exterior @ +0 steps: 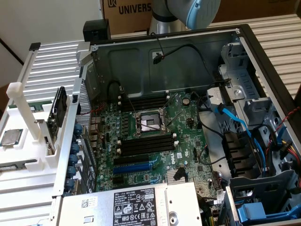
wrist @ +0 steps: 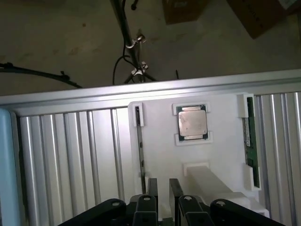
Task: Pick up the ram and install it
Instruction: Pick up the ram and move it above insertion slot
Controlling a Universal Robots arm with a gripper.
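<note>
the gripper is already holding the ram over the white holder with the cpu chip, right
No. The gripper is open and empty; the ram stands on edge in its own slot of the white holder, apart from the cpu chip. The wrist view shows it.

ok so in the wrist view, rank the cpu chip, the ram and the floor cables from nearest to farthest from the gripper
From the gripper:
1. cpu chip, lying in the white holder, straight ahead of it.
2. ram, standing in the holder's side slot, a little farther and off to one side.
3. floor cables, well beyond the holder, plainly farthest.
</note>
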